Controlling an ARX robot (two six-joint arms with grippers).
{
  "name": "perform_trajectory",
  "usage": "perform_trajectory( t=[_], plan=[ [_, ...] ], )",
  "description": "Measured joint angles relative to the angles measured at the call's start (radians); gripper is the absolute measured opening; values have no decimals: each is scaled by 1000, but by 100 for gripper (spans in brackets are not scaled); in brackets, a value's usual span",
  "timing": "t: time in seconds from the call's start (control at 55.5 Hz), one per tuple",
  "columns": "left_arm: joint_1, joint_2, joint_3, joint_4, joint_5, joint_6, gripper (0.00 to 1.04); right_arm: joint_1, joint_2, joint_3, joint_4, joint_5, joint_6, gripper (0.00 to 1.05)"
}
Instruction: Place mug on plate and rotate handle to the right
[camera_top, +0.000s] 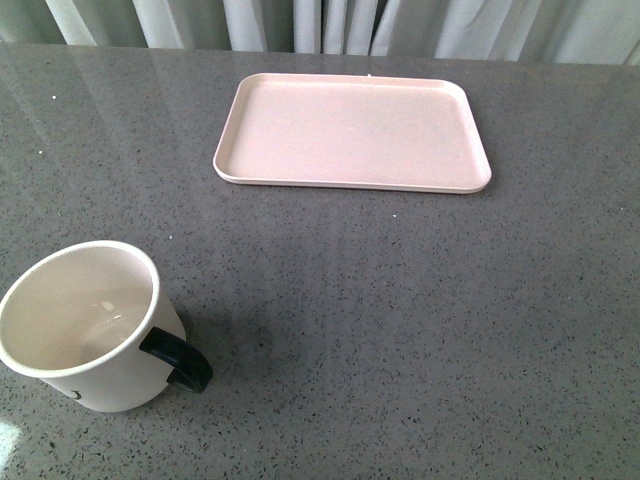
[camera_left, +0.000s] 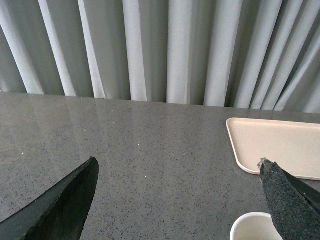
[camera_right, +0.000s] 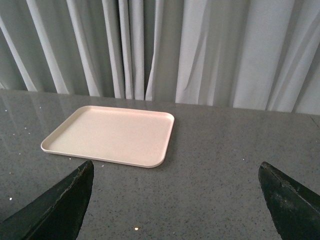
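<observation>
Two grippers, both spread wide, neither holding anything. On my left wrist feed the left gripper (camera_left: 177, 160) has only bare grey table (camera_top: 400, 320) showing between its dark fingers. The mug (camera_top: 85, 325) is close by one of those fingers (camera_left: 287, 200); I see just a slice of its white rim there, and cannot tell whether they touch. The plate (camera_top: 350, 130) lies further out past that same finger, well apart from the mug.

On the right wrist feed the right gripper (camera_right: 176, 164) is open as wide. The plate sits ahead of it, off toward one finger, with all four rounded corners clear and nothing on it.

Front view: the mug is upright with its handle (camera_top: 178, 360) pointing right and toward me. There is a broad strip of open table between mug and plate. The plate's far rim runs near the table edge, with the curtain (camera_left: 150, 50) behind.
</observation>
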Motion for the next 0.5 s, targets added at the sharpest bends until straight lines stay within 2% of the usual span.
perform_trajectory(
  t=[0.505],
  plan=[
    [0, 0, 0, 0, 0, 0, 96, 0, 0, 0, 0, 0, 0, 96]
  ],
)
